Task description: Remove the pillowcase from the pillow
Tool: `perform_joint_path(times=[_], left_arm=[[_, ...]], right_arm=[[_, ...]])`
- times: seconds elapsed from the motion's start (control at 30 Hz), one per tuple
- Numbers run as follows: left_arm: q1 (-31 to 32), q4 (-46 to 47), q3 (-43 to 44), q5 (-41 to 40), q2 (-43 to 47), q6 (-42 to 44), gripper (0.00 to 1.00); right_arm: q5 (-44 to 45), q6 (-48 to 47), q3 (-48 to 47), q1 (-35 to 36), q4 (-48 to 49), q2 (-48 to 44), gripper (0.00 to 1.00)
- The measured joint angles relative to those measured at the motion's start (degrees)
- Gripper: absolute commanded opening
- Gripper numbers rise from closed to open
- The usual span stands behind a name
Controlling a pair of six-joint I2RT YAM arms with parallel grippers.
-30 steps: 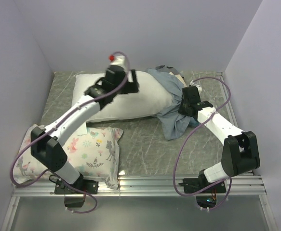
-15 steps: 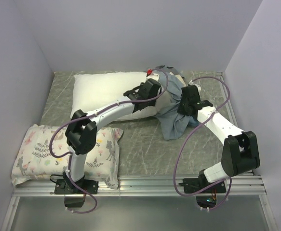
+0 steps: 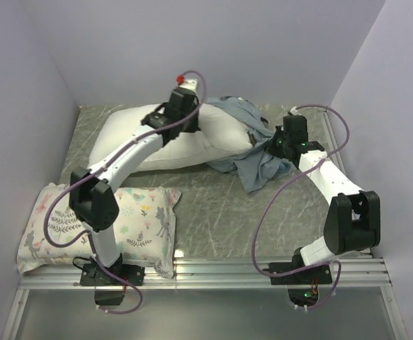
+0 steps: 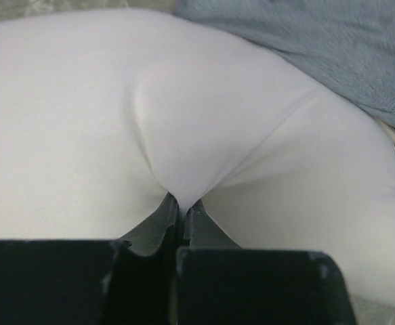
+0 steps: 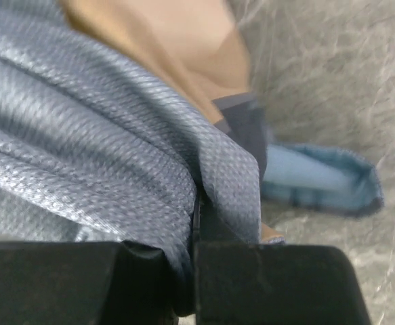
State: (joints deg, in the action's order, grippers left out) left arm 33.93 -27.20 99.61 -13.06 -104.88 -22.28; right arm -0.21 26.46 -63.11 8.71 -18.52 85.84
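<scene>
Near the back wall [image 3: 192,42], left fingers [image 4: 151,227] pinch pillow [image 4: 82,122]; right fingers [image 5: 205,229] clamp pillowcase [image 5: 82,122] edge.

Diffuse overhead light, soft shadows; plump white pillow [image 4: 183,122] nearly overexposed, blue-grey fabric pillowcase [image 5: 82,135] partly blurred at close range.

The pillow [image 4: 75,122] is plain white, with no print. The pillowcase [image 3: 256,166] is dusty blue-grey in a fine woven texture, and close up it shows a tan band beside a dark grey one. The second pillow [image 3: 132,219] is white with pastel flowers, leaves and little grey deer. The table [image 3: 213,212] is grey-green, veined like marble. The arms [image 3: 324,180] are white with black joints.
</scene>
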Motion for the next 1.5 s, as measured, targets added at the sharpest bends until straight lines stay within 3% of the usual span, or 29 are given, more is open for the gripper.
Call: perform_joint_path(times=[0.2, 0.53, 0.7, 0.97, 1.03, 1.07, 1.17, 1.37, 1.43, 1.5], left_arm=[[-7.30, -4.26, 0.00, 4.13, 7.13, -0.31, 0.00], [-16.02, -5.68, 0.02, 2.78, 13.00, -1.14, 0.00], [-16.98, -6.56, 2.08, 3.48, 13.14, -2.84, 0.00], [-16.83, -5.64, 9.97, 7.96, 8.02, -6.54, 0.00], [-16.52, -3.87, 10.01, 9.55, 5.64, -7.54, 0.00], [-16.26, -2.97, 9.84, 10.29, 4.31, -8.00, 0.00], [-15.28, 0.24, 6.62, 11.65, 1.60, -9.09, 0.00], [-13.75, 3.34, -0.31, 13.60, -1.42, -11.15, 0.01], [-13.18, 4.11, -1.22, 13.66, -1.68, -11.50, 0.07], [-12.61, 5.09, -1.86, 13.35, -1.51, -11.32, 0.26]], right_arm=[[-1.73, 0.31, 0.00, -6.49, -0.17, 0.00, 0.00], [5.35, 0.55, 0.17, -14.08, -5.51, -2.84, 0.00], [6.56, 0.96, -1.09, -15.61, -8.66, -8.72, 0.00], [6.95, 0.94, -11.10, -18.14, -12.26, -16.11, 0.00], [6.36, 0.94, -11.02, -18.12, -12.31, -17.59, 0.07], [5.92, 0.98, -10.32, -18.10, -11.93, -18.32, 0.20], [5.07, 1.05, -5.55, -17.49, -11.02, -20.76, 0.41], [4.90, 0.44, -1.01, -14.38, -12.11, -23.67, 0.64], [5.77, 0.09, -1.01, -11.93, -12.02, -24.90, 0.68], [6.67, -0.33, -1.03, -9.27, -12.07, -26.32, 0.71]])
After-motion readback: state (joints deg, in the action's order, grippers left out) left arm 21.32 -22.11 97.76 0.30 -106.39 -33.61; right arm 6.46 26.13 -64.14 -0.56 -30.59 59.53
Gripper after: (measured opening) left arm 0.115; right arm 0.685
